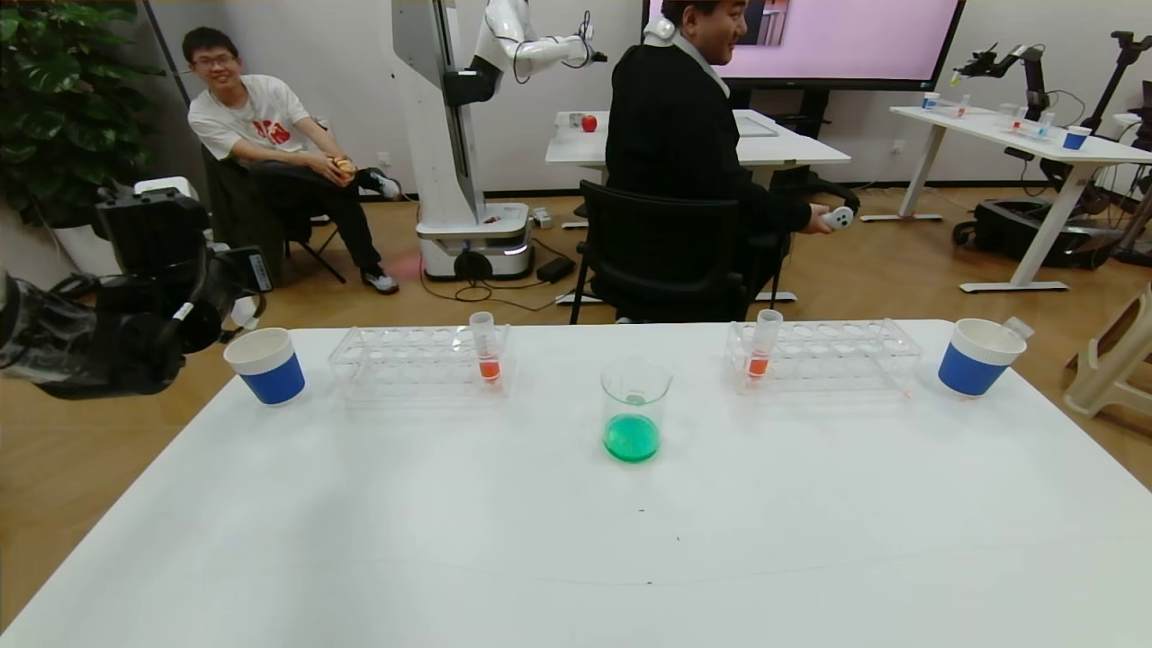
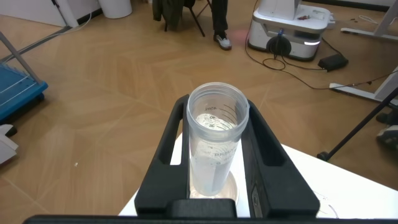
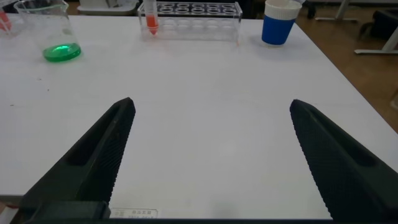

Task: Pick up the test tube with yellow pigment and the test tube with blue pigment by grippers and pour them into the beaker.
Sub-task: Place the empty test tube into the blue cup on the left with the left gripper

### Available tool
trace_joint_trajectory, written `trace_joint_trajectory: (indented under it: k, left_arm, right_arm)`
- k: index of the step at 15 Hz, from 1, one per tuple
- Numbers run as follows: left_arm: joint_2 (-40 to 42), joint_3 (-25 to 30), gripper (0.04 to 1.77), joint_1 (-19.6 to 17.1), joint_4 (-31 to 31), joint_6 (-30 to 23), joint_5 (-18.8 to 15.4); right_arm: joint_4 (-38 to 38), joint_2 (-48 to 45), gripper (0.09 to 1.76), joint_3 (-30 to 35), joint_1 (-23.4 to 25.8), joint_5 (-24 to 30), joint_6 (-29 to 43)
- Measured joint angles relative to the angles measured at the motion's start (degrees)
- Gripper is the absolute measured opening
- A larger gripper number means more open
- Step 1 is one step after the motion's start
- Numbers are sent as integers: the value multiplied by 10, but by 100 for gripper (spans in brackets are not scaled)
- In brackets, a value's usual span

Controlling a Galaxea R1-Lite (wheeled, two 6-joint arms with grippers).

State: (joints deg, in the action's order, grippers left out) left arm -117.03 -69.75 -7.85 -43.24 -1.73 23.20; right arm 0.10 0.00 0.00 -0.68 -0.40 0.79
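Left hand [image 2: 214, 140] grips empty tube [image 2: 213, 146] | beaker [image 1: 634, 409]: green liquid

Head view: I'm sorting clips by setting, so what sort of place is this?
Probably a robotics lab or demo room: a white robot on a wheeled base, a wall screen, and work tables with test-tube racks.

The beaker [image 1: 635, 409] holds green liquid mid-table; racks [image 1: 420, 358] and cups [image 1: 265, 364] flank it.
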Motion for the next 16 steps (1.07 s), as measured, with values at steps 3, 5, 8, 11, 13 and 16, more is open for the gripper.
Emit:
trace_joint_trajectory:
  k: [3,5,8,11,13,16]
  left_arm:
    - [-25,2,50,0,-28,2,0]
    - [-45,4,50,0,-39,3,1]
    - [-69,19,50,4,-56,1,2]
    - [-89,44,50,5,-102,6,2]
    - [-96,49,50,5,-102,6,2]
    - [-99,51,80,5,-103,8,2]
  right_arm:
    - [0,0,174,0,0,0,0]
    - [0,0,174,0,0,0,0]
    - [0,0,174,0,0,0,0]
    - [0,0,174,0,0,0,0]
    - [0,0,174,0,0,0,0]
    - [0,0,174,0,0,0,0]
